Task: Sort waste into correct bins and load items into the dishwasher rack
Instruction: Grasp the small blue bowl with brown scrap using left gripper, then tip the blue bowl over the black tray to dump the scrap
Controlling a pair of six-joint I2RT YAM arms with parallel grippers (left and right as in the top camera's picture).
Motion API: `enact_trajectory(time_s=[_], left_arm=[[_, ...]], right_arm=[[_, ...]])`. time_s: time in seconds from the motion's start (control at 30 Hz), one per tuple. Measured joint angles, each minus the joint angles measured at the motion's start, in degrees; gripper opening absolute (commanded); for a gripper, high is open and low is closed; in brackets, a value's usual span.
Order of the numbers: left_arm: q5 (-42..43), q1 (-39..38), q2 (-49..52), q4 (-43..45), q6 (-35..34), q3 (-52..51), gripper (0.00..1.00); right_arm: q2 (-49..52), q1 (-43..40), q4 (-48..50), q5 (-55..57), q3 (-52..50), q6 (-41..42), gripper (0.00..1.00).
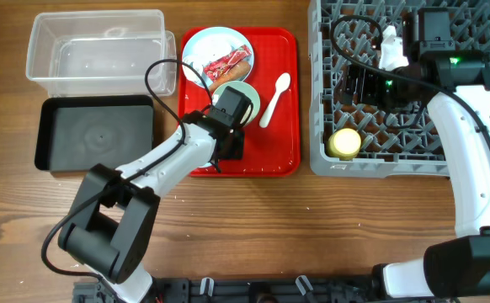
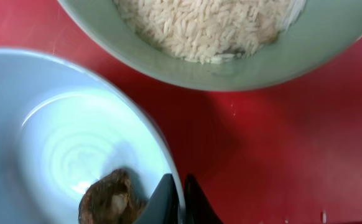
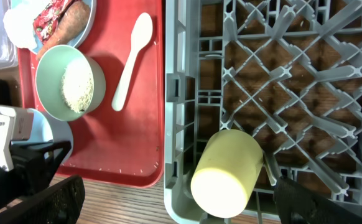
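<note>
On the left, my left gripper (image 2: 180, 200) is down on the red tray (image 2: 280, 155). Its jaws pinch the rim of the light blue bowl (image 2: 69, 155), with one finger inside and one outside. A small brown lump (image 2: 109, 199) sits in that bowl, just beside the inside finger. The pale green bowl (image 2: 231, 68) with rice (image 2: 199, 25) is close by. On the right, the yellow cup (image 3: 224, 171) stands on end in the grey rack (image 3: 280, 74). My right gripper (image 3: 178, 193) has its jaws wide apart, with the cup showing between them.
</note>
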Motion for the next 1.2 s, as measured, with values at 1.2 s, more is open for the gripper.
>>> enact_trajectory(time_s=[1.2], left_arm=[[92.32,69.85,6.84,-6.88,14.60,4.37,0.04]], right_arm=[[0.00,0.00,0.48,-0.02,0.00,0.00,0.99]])
